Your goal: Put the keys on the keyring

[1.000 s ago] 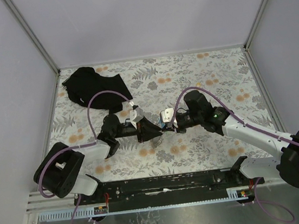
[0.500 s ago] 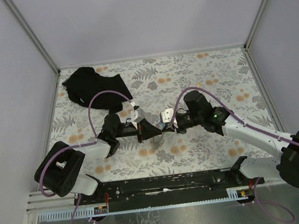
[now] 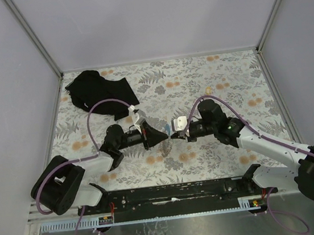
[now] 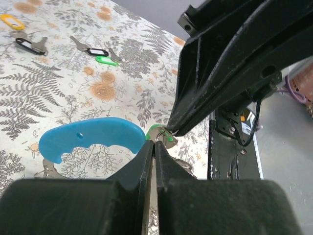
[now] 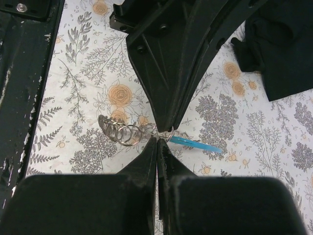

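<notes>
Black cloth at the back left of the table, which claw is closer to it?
Left. The left claw lies in front and to the right of the black cloth; the right claw meets it tip to tip from the other side, slightly farther off.

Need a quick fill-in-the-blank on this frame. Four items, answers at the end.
1. The jaws of the left gripper and the right gripper are both ___.
2. The keyring has a curved band coloured light ___.
3. The black cloth lies at the far ___ corner of the table.
4. The small tag where the two grippers meet is ___.
Answers: shut; blue; left; green.
</notes>
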`<state>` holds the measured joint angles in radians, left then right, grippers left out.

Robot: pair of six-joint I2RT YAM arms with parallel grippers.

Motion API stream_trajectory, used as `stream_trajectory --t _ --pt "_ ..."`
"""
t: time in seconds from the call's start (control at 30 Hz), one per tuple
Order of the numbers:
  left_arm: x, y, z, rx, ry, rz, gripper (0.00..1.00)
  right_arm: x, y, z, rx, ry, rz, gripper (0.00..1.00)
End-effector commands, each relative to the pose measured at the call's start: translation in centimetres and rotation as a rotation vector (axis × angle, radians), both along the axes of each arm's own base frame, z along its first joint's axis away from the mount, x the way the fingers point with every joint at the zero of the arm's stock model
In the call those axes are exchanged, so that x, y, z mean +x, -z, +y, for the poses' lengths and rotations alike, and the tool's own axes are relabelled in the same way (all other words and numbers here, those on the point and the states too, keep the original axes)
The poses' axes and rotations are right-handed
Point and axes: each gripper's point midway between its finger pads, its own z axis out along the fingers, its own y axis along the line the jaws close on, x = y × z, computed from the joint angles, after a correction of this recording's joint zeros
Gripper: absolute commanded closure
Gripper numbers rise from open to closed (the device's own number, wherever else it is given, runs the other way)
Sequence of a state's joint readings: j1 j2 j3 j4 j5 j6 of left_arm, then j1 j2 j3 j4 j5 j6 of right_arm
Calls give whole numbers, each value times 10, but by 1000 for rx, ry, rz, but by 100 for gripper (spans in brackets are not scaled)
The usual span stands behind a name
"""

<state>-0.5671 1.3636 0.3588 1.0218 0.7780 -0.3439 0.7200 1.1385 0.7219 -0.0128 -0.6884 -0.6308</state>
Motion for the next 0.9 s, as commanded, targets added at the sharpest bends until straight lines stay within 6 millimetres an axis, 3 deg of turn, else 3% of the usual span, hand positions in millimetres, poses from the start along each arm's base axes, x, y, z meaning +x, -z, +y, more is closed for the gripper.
stream_trajectory --t 0.0,0.23,0.53,0.67,0.87 --pt "20 -26 10 -121 -156 15 100 -3 -1 1 31 16 15 100" --pt "24 -35 16 -232 -245 90 100 0 6 3 65 35 3 100" --pt "23 -44 19 -355 -298 154 100 3 1 9 89 31 -11 100" --pt "20 -38 16 -341 -273 156 100 9 -5 7 83 54 -41 100" --pt "10 -22 17 -253 -242 90 82 18 -25 6 61 51 -126 100"
